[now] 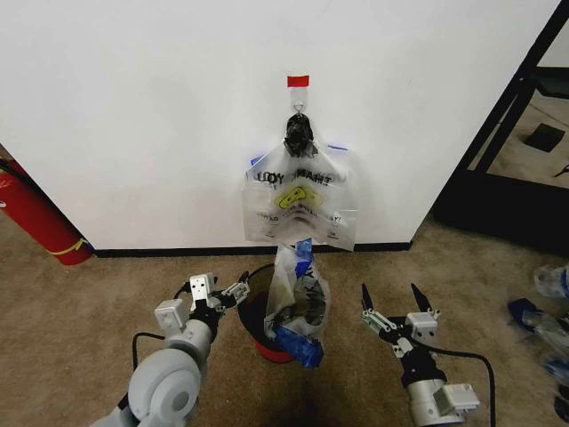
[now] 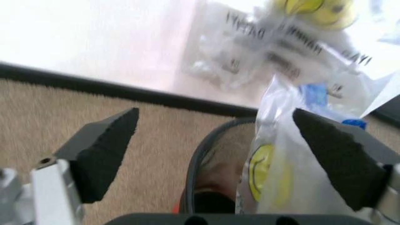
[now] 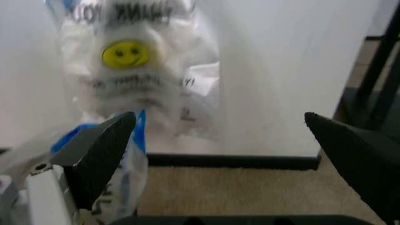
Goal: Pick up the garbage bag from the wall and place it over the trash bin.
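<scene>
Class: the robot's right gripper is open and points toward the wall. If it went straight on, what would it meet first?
Probably the white wall, beside the hanging bags; the right gripper seems clear, though depth is uncertain.

Both arms are reaching forward and low in the head view. The left claw is sitting at the end of a grey, bent forearm, with its black fingers spread wide apart. The right claw is pointing forward and nearly level, with its two black fingers likewise spread wide, gripping nothing.
</scene>
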Robot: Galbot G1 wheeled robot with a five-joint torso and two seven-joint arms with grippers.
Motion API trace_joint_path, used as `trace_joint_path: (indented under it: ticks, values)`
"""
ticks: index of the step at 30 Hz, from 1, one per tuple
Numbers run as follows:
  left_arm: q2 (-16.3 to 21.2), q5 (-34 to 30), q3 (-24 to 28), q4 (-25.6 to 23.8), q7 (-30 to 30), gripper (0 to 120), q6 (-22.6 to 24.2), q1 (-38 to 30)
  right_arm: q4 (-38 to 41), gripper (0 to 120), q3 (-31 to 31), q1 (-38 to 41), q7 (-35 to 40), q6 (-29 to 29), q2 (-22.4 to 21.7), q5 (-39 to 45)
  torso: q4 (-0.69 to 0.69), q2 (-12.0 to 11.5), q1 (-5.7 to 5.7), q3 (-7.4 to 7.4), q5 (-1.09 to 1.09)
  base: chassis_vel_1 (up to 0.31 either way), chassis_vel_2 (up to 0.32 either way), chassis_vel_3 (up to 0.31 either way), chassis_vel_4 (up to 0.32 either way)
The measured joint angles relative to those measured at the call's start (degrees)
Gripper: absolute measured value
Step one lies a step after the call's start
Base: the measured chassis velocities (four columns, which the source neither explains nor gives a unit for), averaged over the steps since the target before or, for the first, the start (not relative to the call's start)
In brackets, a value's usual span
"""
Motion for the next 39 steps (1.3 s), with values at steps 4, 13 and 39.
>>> trace_joint_path:
  ticks: [4, 13, 39]
  values:
    - [0.1, 2.0, 0.63, -0.71, 0.8, 100, -0.22, 0.22, 0.22, 100, -0.55, 4.11, 0.15, -5.04, -4.19, 3.91, 0.04, 0.0, 0.0, 0.0, 0.01, 0.0, 0.0, 0.0, 0.0]
    - [1.71, 3.59, 3.48, 0.39, 2.65, 100, 0.6, -1.86, -4.3, 100, -6.09, 17.7, -1.15, -15.8, -12.8, 14.57, 0.01, 0.0, 0.0, 0.01, 0.0, 0.0, 0.0, 0.0, 0.0]
    - [2.7, 7.41, 1.94, 0.08, 5.41, 100, -0.86, -0.77, -13.77, 100, -20.44, 33.93, 13.15, -35.85, -5.58, 31.04, 0.0, 0.0, -0.01, 0.0, -0.01, 0.0, 0.0, 0.0, 0.0]
